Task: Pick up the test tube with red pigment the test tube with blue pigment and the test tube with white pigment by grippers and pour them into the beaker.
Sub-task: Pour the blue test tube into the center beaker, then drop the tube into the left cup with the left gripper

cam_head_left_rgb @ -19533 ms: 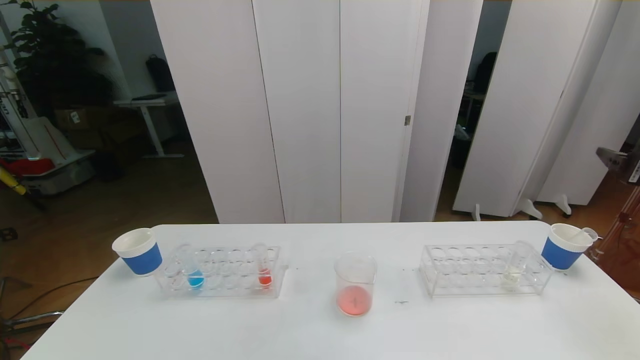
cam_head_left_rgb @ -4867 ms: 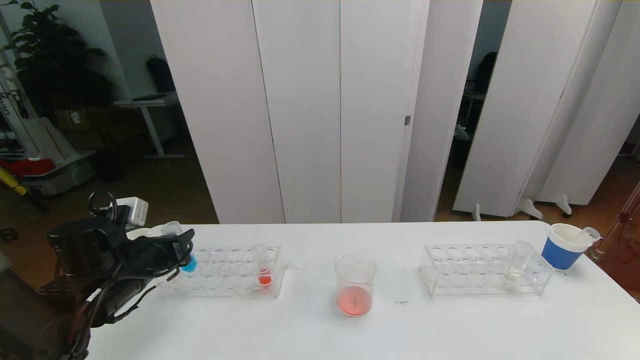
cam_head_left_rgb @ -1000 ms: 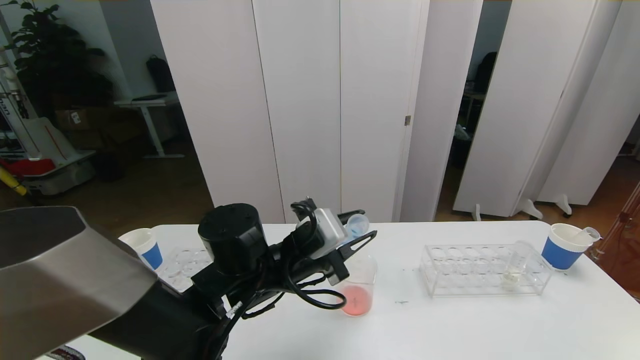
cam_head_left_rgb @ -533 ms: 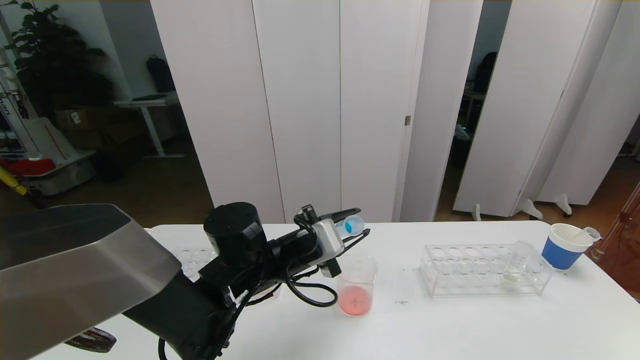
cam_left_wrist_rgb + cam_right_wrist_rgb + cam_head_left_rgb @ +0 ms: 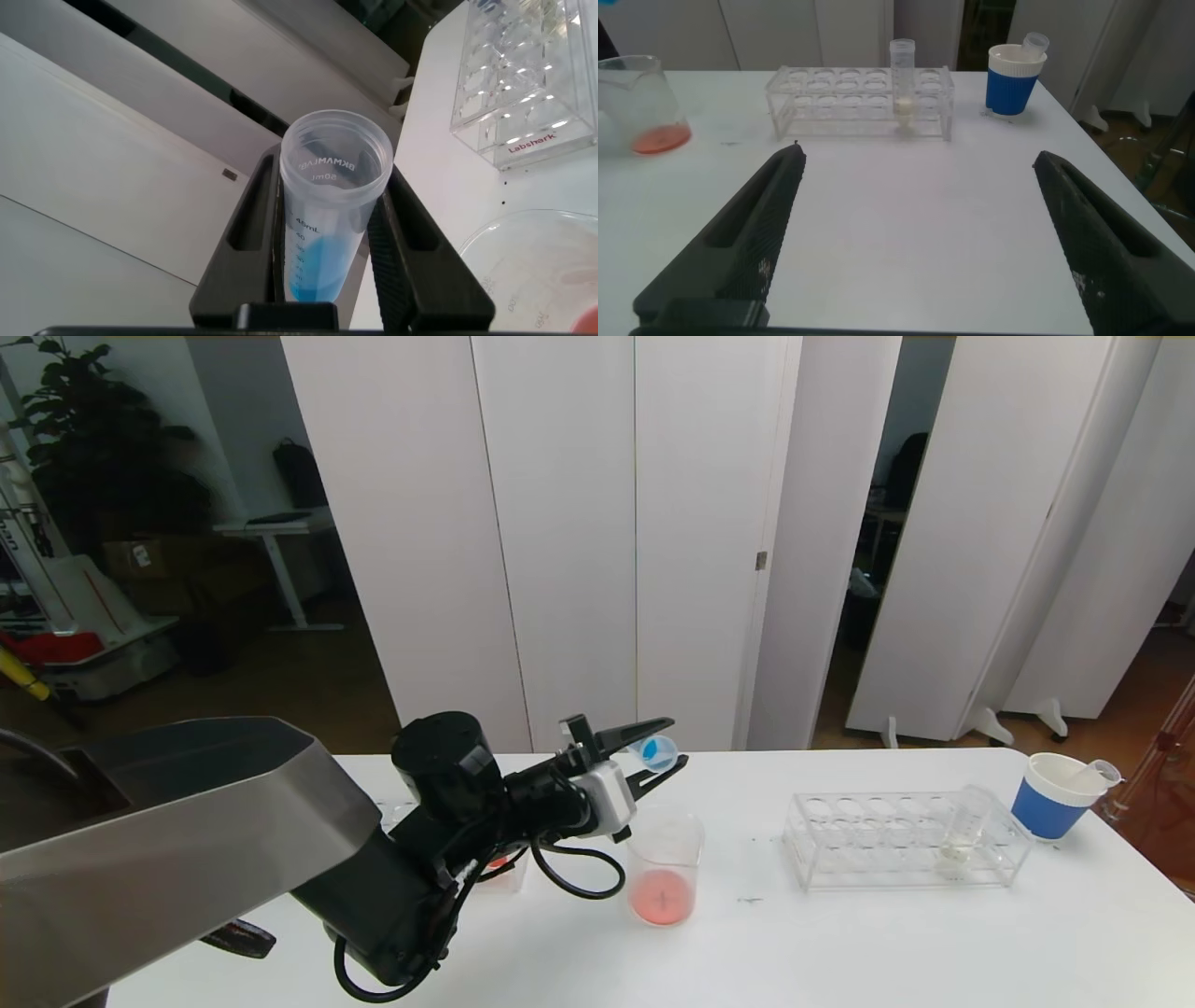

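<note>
— Where does the mixing job stand?

— The beaker (image 5: 664, 868) at mid-counter (image 5: 840, 943) already has a thin pool of red-orange liquid at its bottom, so I'd judge the red pour done. A tube with red-orange liquid (image 5: 498, 864) shows in the rack beside the beaker, half hidden behind the arm

— And the blue?

— In progress. The left hand (image 5: 665, 743) is clamped shut on the test tube with blue pigment (image 5: 656, 752), holding it above the beaker's rim, tipped well over. From the wrist, the blue liquid (image 5: 320, 273) sits in the tube's lower end, and I see no blue in the beaker, so by my reading none has gone in yet

— What about the white one?

— Untouched. The test tube with white pigment (image 5: 966, 831) stands upright in the clear rack (image 5: 896, 845) well away from the beaker, with a blue-banded paper cup (image 5: 1055, 795) beyond it, an empty tube resting in the cup

— Is the other arm doing anything?

— The right hand (image 5: 920, 210) hangs low over the counter, fingers spread wide with nothing between them, facing that rack from a distance

— So what's left?

— As I judge it: tip the blue further until it runs into the beaker, then fetch and pour the white
</note>
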Robot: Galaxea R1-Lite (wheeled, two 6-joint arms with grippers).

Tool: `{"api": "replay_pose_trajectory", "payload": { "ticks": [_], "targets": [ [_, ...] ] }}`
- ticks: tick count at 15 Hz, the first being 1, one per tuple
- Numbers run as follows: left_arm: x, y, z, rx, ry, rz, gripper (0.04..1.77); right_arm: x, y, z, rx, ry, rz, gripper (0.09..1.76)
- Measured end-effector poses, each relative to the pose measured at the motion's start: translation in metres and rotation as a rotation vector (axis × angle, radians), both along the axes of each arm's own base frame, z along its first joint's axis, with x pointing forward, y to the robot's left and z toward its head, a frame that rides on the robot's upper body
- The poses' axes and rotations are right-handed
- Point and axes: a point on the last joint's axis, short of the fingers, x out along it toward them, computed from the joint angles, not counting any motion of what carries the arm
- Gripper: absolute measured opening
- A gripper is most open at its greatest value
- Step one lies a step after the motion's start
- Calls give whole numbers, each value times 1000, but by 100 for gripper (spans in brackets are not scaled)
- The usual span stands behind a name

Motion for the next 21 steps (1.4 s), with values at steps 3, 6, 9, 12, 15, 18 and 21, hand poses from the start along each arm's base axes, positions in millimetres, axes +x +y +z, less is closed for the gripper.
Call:
{"api": "replay_pose_trajectory", "payload": {
  "ticks": [3,6,9,12,15,18,21],
  "targets": [
    [7,1,-4,21,-44,16,59,0,0,0,0,0,0,175],
    [12,4,-2,32,-84,38,59,0,0,0,0,0,0,175],
    [16,5,2,53,-163,59,59,0,0,0,0,0,0,175],
    [20,9,2,72,-203,82,59,0,0,0,0,0,0,175],
    [24,11,4,87,-250,106,59,0,0,0,0,0,0,175],
    [28,15,5,94,-271,125,59,0,0,0,0,0,0,175],
    [30,16,6,108,-306,138,59,0,0,0,0,0,0,175]
  ]
}}
